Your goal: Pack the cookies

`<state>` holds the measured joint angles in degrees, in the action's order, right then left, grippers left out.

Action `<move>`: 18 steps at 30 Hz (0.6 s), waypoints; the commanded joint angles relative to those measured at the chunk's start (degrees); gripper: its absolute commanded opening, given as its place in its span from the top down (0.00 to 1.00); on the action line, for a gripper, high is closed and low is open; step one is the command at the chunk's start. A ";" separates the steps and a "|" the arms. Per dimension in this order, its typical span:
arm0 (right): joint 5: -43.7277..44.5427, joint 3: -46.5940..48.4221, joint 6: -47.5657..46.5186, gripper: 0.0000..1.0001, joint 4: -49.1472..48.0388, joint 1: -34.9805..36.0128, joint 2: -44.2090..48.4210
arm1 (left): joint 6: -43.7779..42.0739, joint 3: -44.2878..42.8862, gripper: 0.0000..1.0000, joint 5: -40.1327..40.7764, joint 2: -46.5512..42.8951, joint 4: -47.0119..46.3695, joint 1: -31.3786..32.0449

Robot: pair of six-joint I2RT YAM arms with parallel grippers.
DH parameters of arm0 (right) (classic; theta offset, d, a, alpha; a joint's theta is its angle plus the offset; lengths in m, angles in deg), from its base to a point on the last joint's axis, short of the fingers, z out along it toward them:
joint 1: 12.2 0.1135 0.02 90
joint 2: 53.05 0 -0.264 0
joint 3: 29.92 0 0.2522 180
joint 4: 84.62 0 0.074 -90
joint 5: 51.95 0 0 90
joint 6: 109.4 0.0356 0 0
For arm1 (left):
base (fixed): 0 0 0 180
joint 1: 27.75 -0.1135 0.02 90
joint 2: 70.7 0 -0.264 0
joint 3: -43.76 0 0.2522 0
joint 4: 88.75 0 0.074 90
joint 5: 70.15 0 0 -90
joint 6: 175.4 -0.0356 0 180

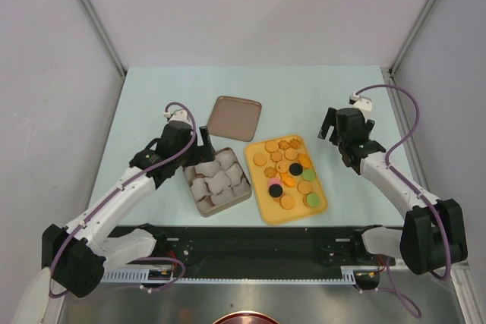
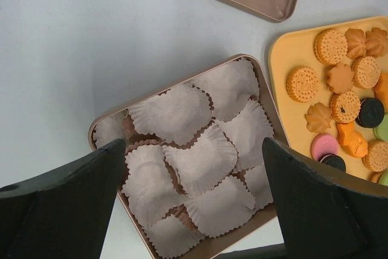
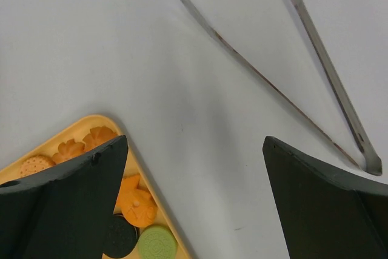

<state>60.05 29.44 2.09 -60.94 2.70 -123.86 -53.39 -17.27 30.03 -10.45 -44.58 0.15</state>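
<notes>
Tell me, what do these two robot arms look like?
The left arm and right arm are built alike: white tube-like links joined by chunky black joints. A purple cable loops along each one. The left pincer and right pincer are matte black, each with two broad, wedge-shaped fingers.

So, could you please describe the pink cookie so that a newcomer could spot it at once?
On the table, find the yellow tray, just right of the open brown tin. Along the tray's left edge, towards the near end, lies the pink cookie, right beside a black one. It is the only pink biscuit among orange, black and green neighbours.
</notes>
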 commanded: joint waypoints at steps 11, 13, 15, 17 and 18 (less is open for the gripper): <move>-0.41 3.17 10.41 0.00 5.38 -19.11 -7.94 | -0.02 0.07 0.00 -3.23 -1.54 -2.46 0.31; 2.25 5.19 9.97 0.00 7.39 -20.86 -11.27 | -0.02 0.07 0.00 -4.28 -1.63 -2.46 0.31; 4.28 7.21 10.23 0.00 10.11 -22.10 -15.30 | 0.24 0.16 0.00 -5.07 -1.98 -2.46 0.31; 2.80 7.92 11.02 0.00 11.00 -24.47 -17.69 | 0.42 0.51 0.00 -5.78 -2.24 -2.73 0.31; 2.00 8.18 11.37 0.00 11.61 -25.26 -19.53 | 0.42 0.59 0.00 -6.30 -2.33 -2.90 0.31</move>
<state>61.69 34.49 11.12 -53.27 -19.71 -138.81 -53.39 -17.13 26.49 -11.04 -45.36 0.15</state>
